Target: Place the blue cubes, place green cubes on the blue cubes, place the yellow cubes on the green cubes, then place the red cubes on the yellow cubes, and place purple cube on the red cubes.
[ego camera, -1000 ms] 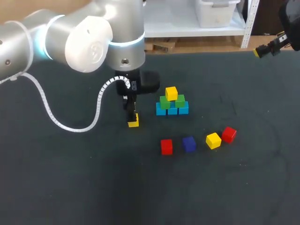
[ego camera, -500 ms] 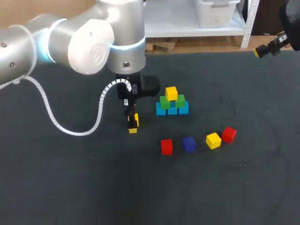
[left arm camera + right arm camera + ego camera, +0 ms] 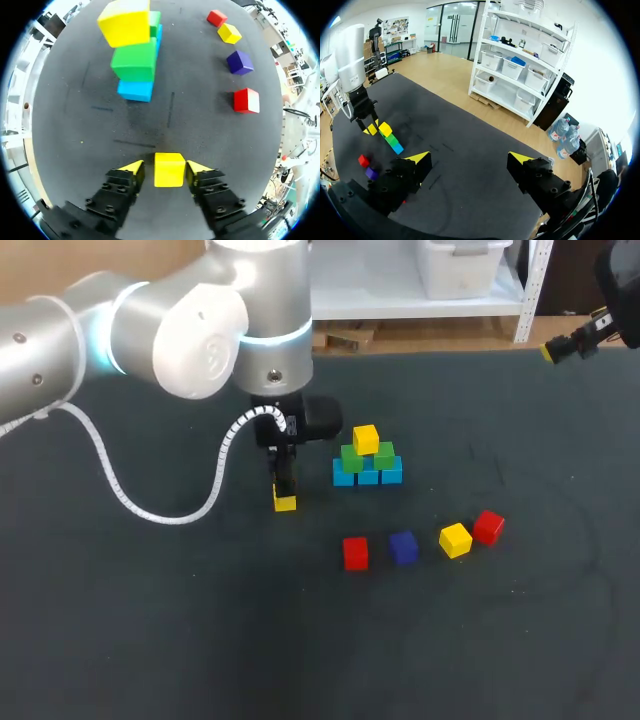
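Observation:
My left gripper [image 3: 285, 492] [image 3: 166, 167] reaches down to the table left of the stack, open, with a loose yellow cube [image 3: 285, 503] [image 3: 169, 170] resting between its fingertips. One tip is against the cube and a thin dark gap shows at the other. The stack [image 3: 367, 458] has blue cubes [image 3: 136, 90] at the bottom, green cubes [image 3: 134, 61] above and one yellow cube [image 3: 366, 438] [image 3: 125, 22] on top. Loose in front lie a red cube [image 3: 355, 552], the purple cube [image 3: 403, 546], another yellow cube [image 3: 455, 539] and a second red cube [image 3: 489, 526]. My right gripper [image 3: 553, 351] [image 3: 470, 160] hangs open and empty, high over the far right corner.
The dark table mat [image 3: 150, 620] spreads wide around the cubes. My left arm's white cable [image 3: 215, 475] loops down just left of the gripper. The loose cubes lie in a row to the right of the left gripper.
The left gripper's fingers have drawn in around the loose yellow cube, and the arm has edged slightly right. The right arm and the other cubes have stayed put.

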You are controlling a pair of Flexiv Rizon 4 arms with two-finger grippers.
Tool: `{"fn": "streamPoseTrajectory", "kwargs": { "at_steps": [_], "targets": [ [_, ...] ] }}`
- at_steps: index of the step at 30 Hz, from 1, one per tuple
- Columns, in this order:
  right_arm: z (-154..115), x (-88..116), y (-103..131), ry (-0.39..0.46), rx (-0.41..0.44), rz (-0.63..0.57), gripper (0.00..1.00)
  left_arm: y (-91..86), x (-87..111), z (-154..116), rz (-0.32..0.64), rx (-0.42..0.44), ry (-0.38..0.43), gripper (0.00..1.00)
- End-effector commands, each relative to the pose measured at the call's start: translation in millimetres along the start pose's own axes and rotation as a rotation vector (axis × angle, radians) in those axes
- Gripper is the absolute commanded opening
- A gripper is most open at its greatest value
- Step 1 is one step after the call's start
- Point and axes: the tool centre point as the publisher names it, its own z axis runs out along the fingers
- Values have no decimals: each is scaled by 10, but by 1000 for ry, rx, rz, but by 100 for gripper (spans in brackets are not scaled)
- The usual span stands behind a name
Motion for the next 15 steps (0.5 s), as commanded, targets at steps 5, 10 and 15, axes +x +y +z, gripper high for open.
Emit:
{"fn": "streamPoseTrajectory", "kwargs": {
  "at_steps": [5,10,15],
  "targets": [
    [1,17,21,-6,11,1,100,-24,-74,-289,25,-38,-10,0],
    [1,17,21,-6,11,1,100,60,-142,-413,36,-43,3,0],
    [1,17,21,-6,11,1,100,42,-138,-489,76,-50,22,24]
  ]
}}
